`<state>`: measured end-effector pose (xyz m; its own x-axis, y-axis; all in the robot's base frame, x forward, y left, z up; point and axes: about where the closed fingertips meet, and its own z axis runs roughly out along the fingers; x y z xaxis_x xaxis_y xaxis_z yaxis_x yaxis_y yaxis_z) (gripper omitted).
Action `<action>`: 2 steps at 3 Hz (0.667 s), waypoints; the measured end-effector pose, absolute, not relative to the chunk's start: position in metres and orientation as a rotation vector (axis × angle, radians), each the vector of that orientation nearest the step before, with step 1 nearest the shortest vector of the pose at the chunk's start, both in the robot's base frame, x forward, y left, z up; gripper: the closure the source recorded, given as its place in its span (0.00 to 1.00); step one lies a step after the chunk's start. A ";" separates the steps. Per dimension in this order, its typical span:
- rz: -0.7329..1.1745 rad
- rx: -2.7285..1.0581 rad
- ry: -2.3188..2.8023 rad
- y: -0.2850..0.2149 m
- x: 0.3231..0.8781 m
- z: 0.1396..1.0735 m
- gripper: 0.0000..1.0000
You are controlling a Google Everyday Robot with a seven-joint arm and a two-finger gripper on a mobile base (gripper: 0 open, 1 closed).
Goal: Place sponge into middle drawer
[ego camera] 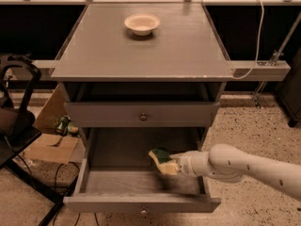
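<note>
The sponge [160,157], dark green on top with pale yellow foam below, is held by my gripper [170,165] inside the open middle drawer [117,182]. The gripper reaches in from the right on a white arm and is shut on the sponge's right end. The sponge hangs low over the right half of the drawer's grey floor; I cannot tell whether it touches the floor. The drawer is pulled out wide, its front edge at the bottom of the view.
A cream bowl [141,24] sits on the grey cabinet top [141,55]. A closed upper drawer front with a brass knob [143,117] is just above the open drawer. A black chair [14,121] and a cardboard box [49,145] stand at the left.
</note>
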<state>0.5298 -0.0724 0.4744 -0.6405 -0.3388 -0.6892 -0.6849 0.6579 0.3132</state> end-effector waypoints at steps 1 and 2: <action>0.772 -0.787 2.284 -0.071 0.527 0.469 0.81; 0.772 -0.787 2.284 -0.071 0.527 0.469 0.59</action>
